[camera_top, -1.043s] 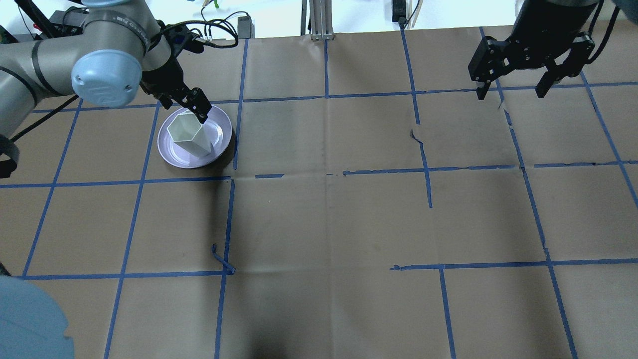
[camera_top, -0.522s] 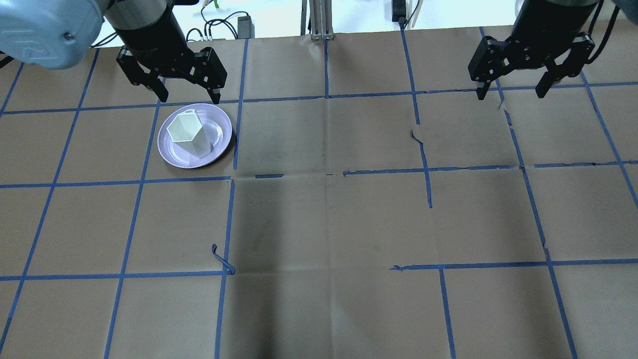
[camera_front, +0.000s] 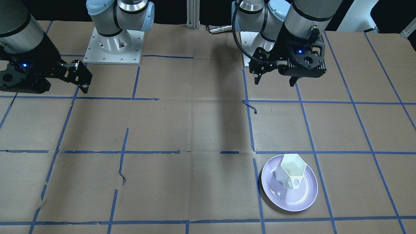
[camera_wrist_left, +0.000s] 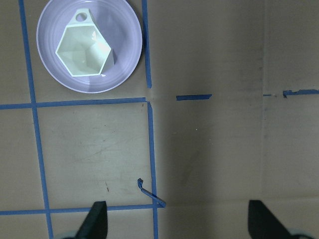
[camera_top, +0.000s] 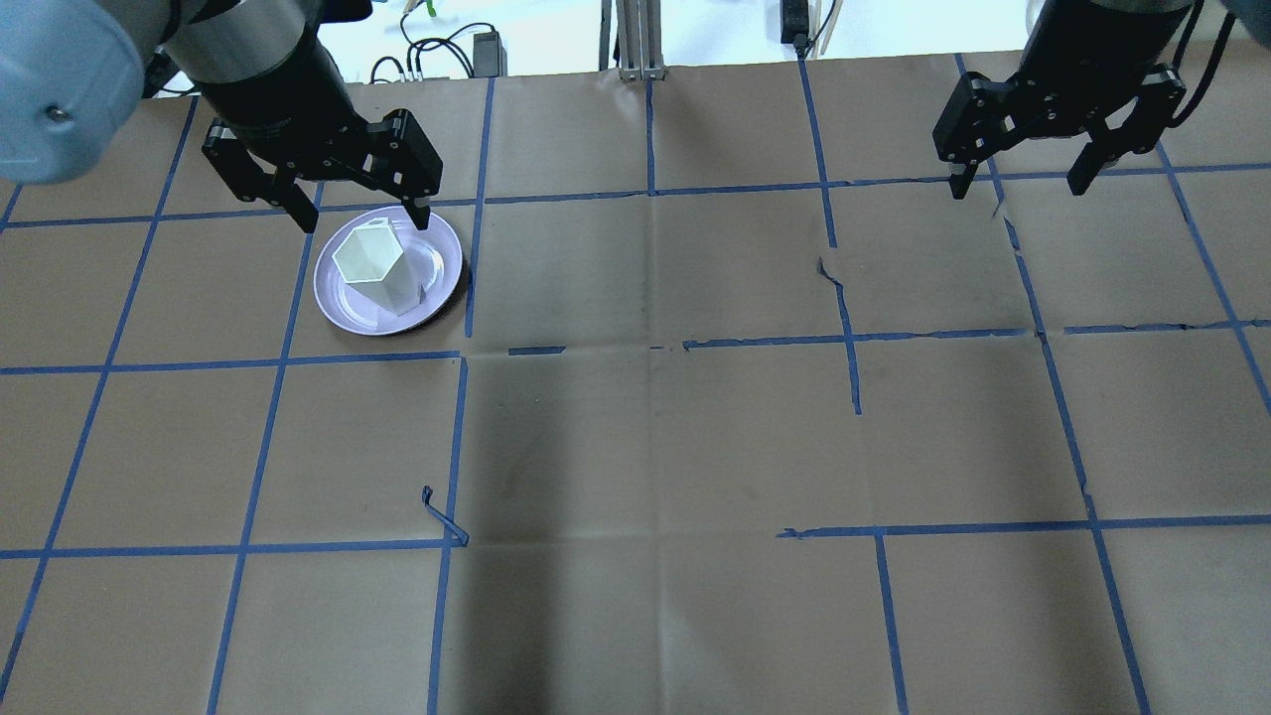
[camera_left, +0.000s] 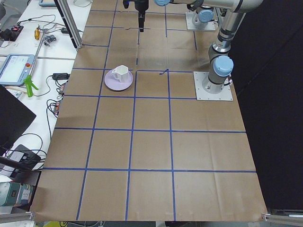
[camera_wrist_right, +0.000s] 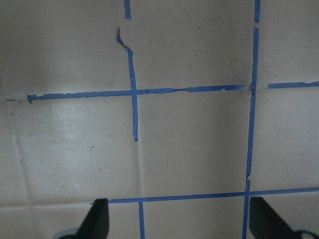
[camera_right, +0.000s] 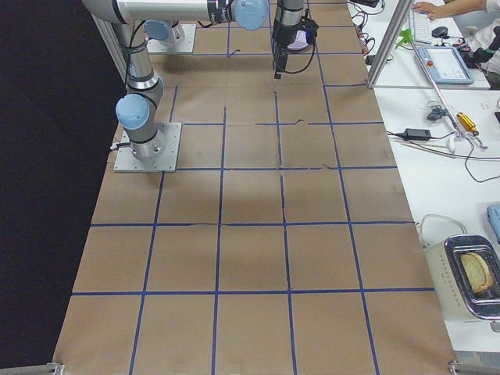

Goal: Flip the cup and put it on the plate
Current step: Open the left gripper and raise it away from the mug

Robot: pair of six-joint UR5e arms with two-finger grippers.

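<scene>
Table [camera_top: 635,437] covered in brown paper with a blue tape grid. White bench with cables [camera_top: 437,50] past the far edge, metal post [camera_top: 635,40] at that edge. A loose curl of blue tape [camera_top: 444,516] lies on the robot's side of the plate, well apart from it. Torn tape strip [camera_top: 832,273] is further off toward the right arm.

Plate [camera_top: 333,303] is round, glossy, pale lavender, with a raised rim, and sits flat on the paper beside a tape line. Cup [camera_top: 375,263] stands on the plate, inside the rim, mouth up. It is white and faceted with a polygonal rim, narrowing toward the base. The angular loop handle [camera_front: 295,182] faces away from the robot.

Left gripper [camera_front: 274,82] is raised well above the plate, jaws spread wide, holding nothing, clear of the cup. Right gripper [camera_top: 1018,189] is well apart from the plate at the table's other end, also raised, jaws wide and empty.
</scene>
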